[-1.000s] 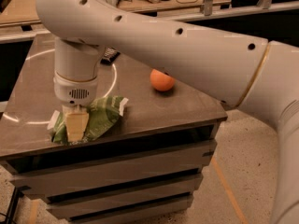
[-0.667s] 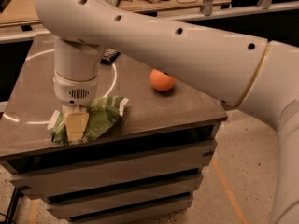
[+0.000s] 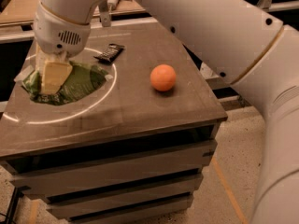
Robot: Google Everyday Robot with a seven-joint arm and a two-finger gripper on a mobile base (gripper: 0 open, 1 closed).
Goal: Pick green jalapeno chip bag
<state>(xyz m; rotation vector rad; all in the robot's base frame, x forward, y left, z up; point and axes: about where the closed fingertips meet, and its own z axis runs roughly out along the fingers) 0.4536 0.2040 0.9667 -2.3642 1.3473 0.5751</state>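
Observation:
The green jalapeno chip bag [image 3: 81,80] is a crinkled green foil bag above the left of the dark table top [image 3: 140,111] and its white ring marking. My gripper [image 3: 53,76] comes down from the white wrist above it. Its cream fingers [image 3: 55,73] are pressed together on the bag's left part and cover it. The bag is off the table.
An orange ball [image 3: 163,77] sits right of the bag at mid-table. A small dark wrapped bar [image 3: 110,52] lies behind the bag. My big white arm [image 3: 224,36] spans the back right. The table has stacked drawer fronts [image 3: 117,171]. Wooden benches stand behind.
The gripper and the bag are now higher above the table and slightly further left in the picture than before. The bag looks flatter and more spread out. The ball has stayed on the table.

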